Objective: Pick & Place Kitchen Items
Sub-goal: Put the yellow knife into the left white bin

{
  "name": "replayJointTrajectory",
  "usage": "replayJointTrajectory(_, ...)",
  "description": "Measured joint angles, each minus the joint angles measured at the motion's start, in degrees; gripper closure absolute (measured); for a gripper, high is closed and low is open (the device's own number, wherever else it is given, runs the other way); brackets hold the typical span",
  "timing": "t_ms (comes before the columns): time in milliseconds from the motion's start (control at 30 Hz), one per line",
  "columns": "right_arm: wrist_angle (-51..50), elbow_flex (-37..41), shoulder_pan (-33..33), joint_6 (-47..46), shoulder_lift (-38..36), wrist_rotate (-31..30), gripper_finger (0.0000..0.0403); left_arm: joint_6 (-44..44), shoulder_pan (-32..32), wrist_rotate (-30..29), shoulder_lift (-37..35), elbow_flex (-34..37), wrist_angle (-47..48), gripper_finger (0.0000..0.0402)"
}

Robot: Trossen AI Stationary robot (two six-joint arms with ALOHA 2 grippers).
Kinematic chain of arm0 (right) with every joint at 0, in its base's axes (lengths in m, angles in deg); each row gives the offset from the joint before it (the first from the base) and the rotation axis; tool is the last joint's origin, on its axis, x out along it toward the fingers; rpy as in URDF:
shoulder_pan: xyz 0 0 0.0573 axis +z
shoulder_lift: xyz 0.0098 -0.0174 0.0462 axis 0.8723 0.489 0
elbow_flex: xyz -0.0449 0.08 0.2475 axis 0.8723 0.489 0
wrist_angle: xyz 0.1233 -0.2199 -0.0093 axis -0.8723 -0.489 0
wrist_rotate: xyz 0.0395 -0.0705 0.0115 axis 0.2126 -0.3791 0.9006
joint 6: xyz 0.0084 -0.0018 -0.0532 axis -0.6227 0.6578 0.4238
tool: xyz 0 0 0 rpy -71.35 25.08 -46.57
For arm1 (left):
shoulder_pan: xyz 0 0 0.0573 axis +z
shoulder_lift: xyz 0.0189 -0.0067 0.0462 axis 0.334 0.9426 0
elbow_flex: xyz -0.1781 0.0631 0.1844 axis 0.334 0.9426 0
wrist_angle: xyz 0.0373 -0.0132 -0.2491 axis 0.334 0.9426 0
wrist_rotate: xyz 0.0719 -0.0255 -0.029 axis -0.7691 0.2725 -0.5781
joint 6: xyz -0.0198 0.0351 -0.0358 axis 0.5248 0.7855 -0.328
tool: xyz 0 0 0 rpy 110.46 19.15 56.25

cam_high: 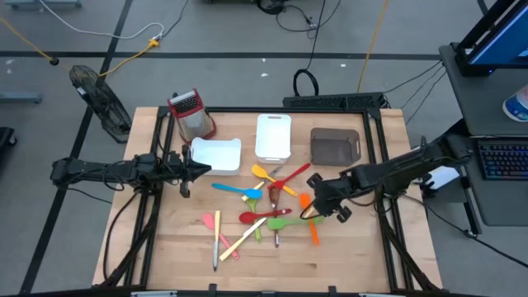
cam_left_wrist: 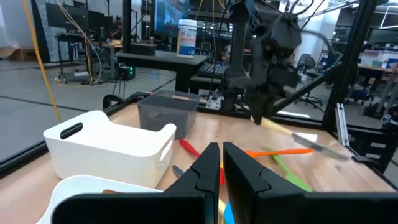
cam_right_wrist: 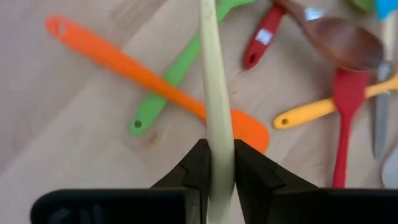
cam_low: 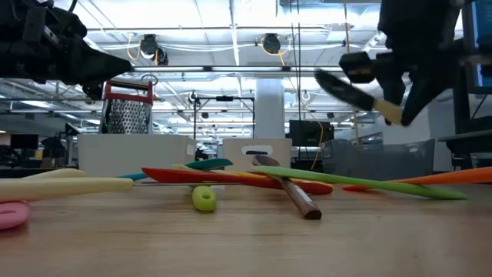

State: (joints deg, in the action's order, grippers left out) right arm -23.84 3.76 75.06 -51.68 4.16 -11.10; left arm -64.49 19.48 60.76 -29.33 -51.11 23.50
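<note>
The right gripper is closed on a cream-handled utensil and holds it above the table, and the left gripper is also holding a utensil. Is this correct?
Not quite. The left gripper holds nothing: the left wrist view shows its fingers shut together and empty. The rest is correct: the right gripper is closed on the cream-handled utensil, above the table.

Table (cam_high: 346, 256): I see pale wood planks, matt, fine grain.
Grater (cam_high: 189, 112): perforated shiny metal, red plastic top.
White trays (cam_left_wrist: 106, 146): smooth plastic, slight sheen.
Grey tray (cam_high: 335, 147): dull dark plastic.
Orange spatula (cam_right_wrist: 143, 78): smooth matt, silicone-like to my eye.
Cream stick (cam_right_wrist: 216, 99): smooth, satin.
Brown spoon (cam_right_wrist: 339, 38): polished wood.
Right hand (cam_right_wrist: 217, 163): matt black plastic.
</note>
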Motion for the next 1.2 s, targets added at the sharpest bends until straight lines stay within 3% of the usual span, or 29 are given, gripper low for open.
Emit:
replayJointTrajectory(133, 2.72, 0.00, -0.42, -7.48, -3.55, -0.09, 0.0358, -1.16, 0.00, 0.02, 0.00, 0.00, -0.04, 0.0378)
replayJointTrajectory(400, 11.72, 0.00, -2.59, -25.62, -8.30, 0.47, 0.0358, -15.03, 0.00, 0.05, 0.00, 0.01, -3.23, 0.0378)
replayJointTrajectory(767, 27.15, -0.02, -6.87, -52.30, -9.42, 10.71, 0.0358, -25.07, 0.00, 0.01, -0.02, 0.00, -10.07, 0.0378)
replayJointTrajectory(1000, 36.88, -0.09, -8.40, -60.52, -8.27, 12.39, 0.0358, -27.63, -0.03, -1.29, 0.00, 0.01, -13.97, 0.0378)
replayJointTrajectory(1200, 45.19, -0.04, -9.15, -61.37, -5.95, 13.62, 0.0358, -29.37, -0.09, -0.40, 0.00, 0.01, -20.67, 0.0378)
